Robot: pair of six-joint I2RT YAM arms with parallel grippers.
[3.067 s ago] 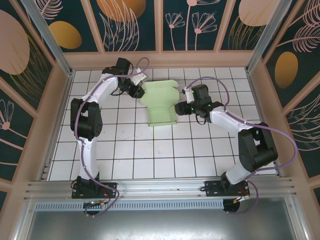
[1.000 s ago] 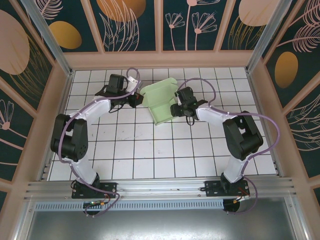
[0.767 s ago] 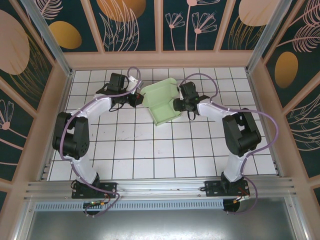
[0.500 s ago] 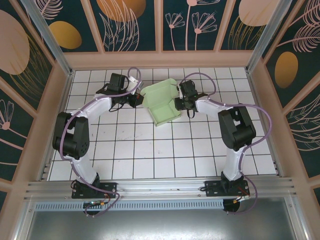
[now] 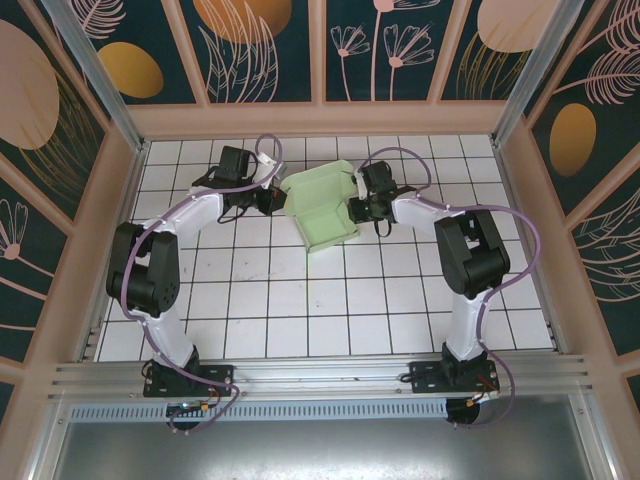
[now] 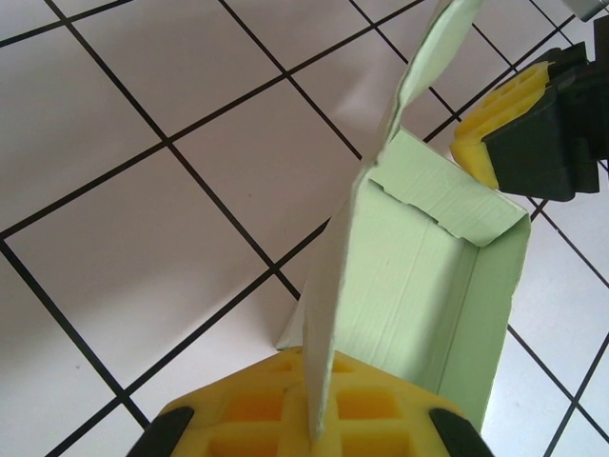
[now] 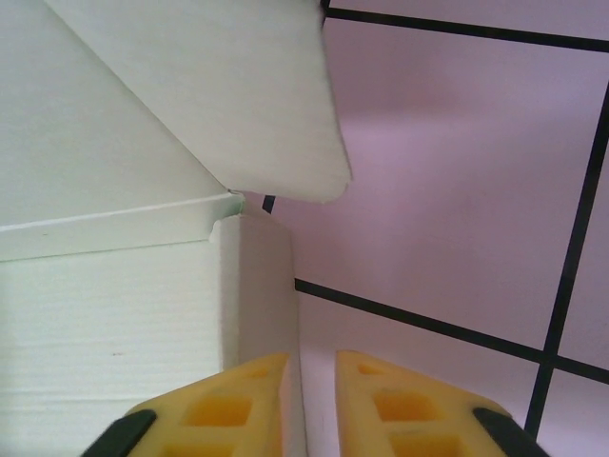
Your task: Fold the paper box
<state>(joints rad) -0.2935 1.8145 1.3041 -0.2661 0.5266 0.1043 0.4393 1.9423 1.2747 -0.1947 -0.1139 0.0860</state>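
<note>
Left fingers [image 6: 238, 411] pinch paper box [image 5: 320, 205] side wall, wall upright. Right fingers [image 7: 228, 405] narrow at opposite corner; grip on card unclear. Box far-centre on table [image 5: 300, 300], between arms. Step: raising walls, tray half-formed. Next: likely tuck end flap, needs steady hold. Versus earlier: box rotated, right arm moved closer, its fingers narrowed.

Right wrist cam: the paper box [image 7: 114, 305] runs off the left and top edges. The right gripper [image 7: 312, 381] is cropped at the bottom, so I can't tell if it's actually pinching the wall. On the left wrist cam the left gripper [image 6: 314, 414] is cropped too.
</note>
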